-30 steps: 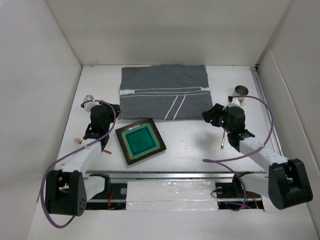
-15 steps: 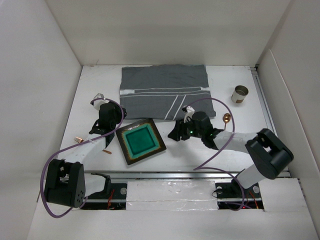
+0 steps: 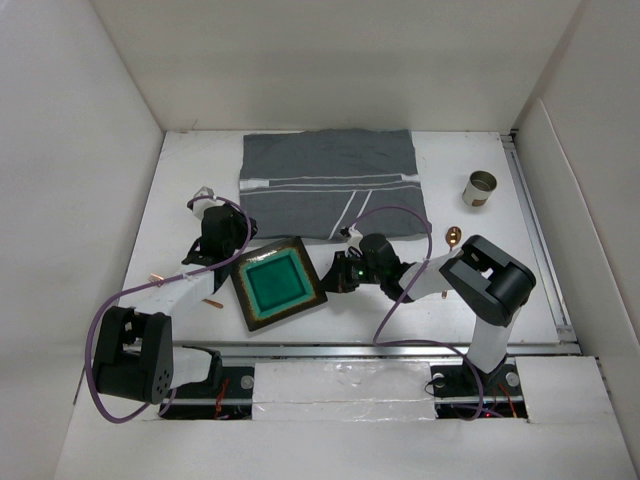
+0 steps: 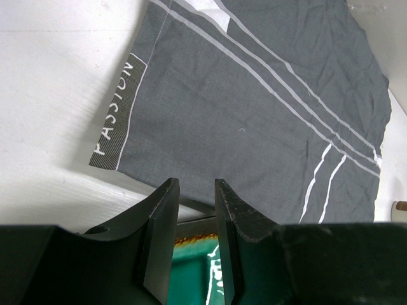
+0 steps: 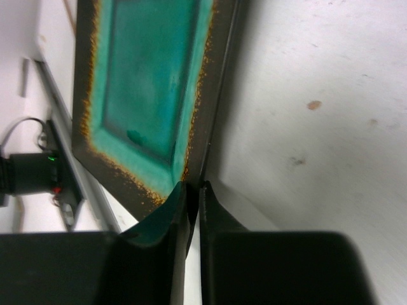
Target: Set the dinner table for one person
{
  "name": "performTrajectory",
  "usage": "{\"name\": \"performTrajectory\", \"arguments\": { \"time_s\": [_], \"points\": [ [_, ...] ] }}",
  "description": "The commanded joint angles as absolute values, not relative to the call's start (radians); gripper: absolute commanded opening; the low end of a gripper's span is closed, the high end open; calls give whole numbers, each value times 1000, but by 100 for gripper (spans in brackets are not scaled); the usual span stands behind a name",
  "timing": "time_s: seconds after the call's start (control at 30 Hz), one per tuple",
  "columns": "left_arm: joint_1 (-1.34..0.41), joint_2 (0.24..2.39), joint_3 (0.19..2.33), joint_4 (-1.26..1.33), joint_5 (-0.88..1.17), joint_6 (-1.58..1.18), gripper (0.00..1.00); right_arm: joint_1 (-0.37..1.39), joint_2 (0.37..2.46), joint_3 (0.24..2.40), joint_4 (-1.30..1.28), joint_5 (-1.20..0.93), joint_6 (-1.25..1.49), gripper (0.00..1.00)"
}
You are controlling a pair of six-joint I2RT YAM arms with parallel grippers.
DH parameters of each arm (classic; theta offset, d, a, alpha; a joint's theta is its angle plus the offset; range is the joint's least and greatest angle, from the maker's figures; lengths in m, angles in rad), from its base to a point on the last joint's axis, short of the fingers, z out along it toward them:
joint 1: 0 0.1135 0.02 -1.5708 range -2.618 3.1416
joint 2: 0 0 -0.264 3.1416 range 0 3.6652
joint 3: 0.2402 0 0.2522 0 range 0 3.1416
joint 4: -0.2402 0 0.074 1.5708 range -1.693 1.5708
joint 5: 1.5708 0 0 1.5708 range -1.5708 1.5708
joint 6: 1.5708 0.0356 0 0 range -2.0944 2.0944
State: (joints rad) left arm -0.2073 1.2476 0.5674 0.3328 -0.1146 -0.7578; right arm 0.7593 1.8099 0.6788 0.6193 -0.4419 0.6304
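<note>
Right wrist view gives the step in hand: the right pincer [image 5: 193, 185] is narrowed to a slit on the plate [image 5: 152, 82], with the dark rim of the plate's right edge pinched between its fingers. I judge this to be the start of carrying the plate onto the mat [image 3: 330, 185].

The plate lies flat on the table [image 3: 190, 180], beyond the rail [image 3: 380, 350] and just beside the mat's near hem. Whether its far corner touches the cloth I cannot tell.

The next move calls for a firm hold on a thin, glazed rim. The plate then needs a lift or slide farward to the mat's middle without rucking the cloth.

The left pincer [image 4: 194, 183] stands narrowly apart over the plate's far-left corner, clamping nothing I can make out. It may need to steady the plate or clear away.

The right arm is folded sharply, its elbow raised and its forearm reaching low and leftward. The left arm stretches forward with its wrist tipped down.

Farther right, the spoon [image 3: 452, 236] and cup [image 3: 481, 187] wait.
</note>
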Motion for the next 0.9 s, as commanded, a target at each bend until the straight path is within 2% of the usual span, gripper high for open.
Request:
{"name": "performTrajectory", "arguments": {
  "time_s": [0.0,0.43,0.5,0.57,0.67,0.7,0.8,0.87],
  "points": [
    [-206,1236,586,362,-141,-736,26,773,1824,683,791,-456,705,0],
    [-206,1321,571,291,-206,-761,30,792,1569,407,749,-319,810,0],
    [-206,1338,574,287,-203,-761,32,801,1551,407,720,-305,818,4],
    [-206,1353,583,267,-206,-761,33,810,1545,402,710,-307,821,14],
    [-206,1393,591,261,-213,-773,44,810,1525,393,701,-307,834,28],
    [-206,1400,592,259,-206,-776,44,810,1499,388,693,-304,833,35],
    [-206,1407,584,267,-224,-802,44,801,1435,390,608,-237,798,48],
    [-206,1394,572,273,-258,-819,43,781,1361,403,526,-215,773,52]
  ]
}}
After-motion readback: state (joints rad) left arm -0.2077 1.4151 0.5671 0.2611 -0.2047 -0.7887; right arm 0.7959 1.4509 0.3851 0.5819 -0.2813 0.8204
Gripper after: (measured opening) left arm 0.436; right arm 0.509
